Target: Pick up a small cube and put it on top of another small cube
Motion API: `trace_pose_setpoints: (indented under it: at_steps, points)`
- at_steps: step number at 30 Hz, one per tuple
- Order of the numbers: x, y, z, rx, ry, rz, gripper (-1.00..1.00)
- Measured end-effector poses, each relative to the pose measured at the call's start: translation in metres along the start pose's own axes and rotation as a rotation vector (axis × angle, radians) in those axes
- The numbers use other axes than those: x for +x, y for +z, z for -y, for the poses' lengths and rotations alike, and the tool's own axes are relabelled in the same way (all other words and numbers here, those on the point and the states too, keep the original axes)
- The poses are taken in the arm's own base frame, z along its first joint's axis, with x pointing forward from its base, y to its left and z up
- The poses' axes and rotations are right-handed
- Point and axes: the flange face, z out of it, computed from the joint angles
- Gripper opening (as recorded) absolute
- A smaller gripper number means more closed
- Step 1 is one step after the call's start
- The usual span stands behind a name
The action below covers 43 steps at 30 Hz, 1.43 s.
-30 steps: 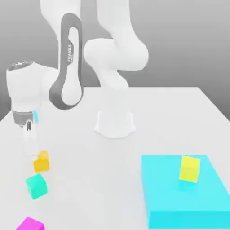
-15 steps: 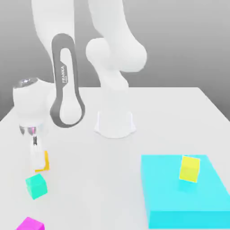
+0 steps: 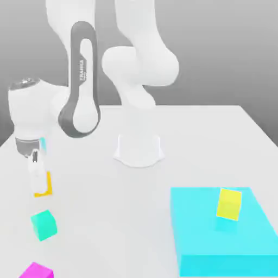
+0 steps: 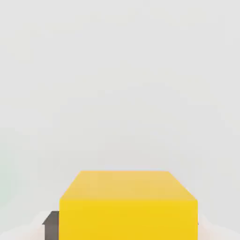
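Holding the orange cube (image 3: 49, 183) in your claw (image 3: 39, 191), jaws closed on it, above the worktop (image 3: 125, 217) at left. Your teal-green cube (image 3: 44, 225) sits nearer; yellow cube (image 3: 229, 204) rests on the cyan block (image 3: 225, 239), right.

The small cube at the claw (image 3: 38, 190) was plain orange-amber (image 3: 49, 183), golden yellow in the hand view; another cube was teal-green (image 3: 44, 225), another magenta (image 3: 37, 271); the lemon-yellow cube (image 3: 229, 204) was plain, and the broad block (image 3: 222, 233) under it solid cyan; the arm (image 3: 84, 117) was white with dark grey trim and white FRANKA lettering; the counter (image 3: 119, 228) was plain pale grey.
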Motion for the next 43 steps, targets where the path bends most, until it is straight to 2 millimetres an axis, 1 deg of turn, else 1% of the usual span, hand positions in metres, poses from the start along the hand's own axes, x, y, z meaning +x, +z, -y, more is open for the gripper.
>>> trace_pose_setpoints:
  at_steps: [7, 9, 23, 33, 34, 35, 39, 40, 43]
  points:
    - [-0.006, -0.014, -0.008, -0.014, 0.005, 0.015, -1.00]
    - [-0.008, -0.017, -0.005, -0.015, -0.056, 0.017, -1.00]
    - [-0.043, -0.040, 0.049, -0.010, -0.791, 0.023, -1.00]
    - [-0.075, -0.060, 0.083, -0.003, -1.322, 0.028, -1.00]
    - [-0.077, -0.058, 0.086, -0.003, -1.358, 0.028, -1.00]
    - [-0.078, -0.051, 0.087, -0.002, -1.373, 0.028, -1.00]
    - [-0.078, -0.008, 0.088, -0.002, -1.386, 0.028, -1.00]
    - [-0.078, 0.000, 0.087, -0.003, -1.385, 0.028, 1.00]
    - [-0.078, 0.000, 0.087, -0.003, -1.385, 0.028, 1.00]
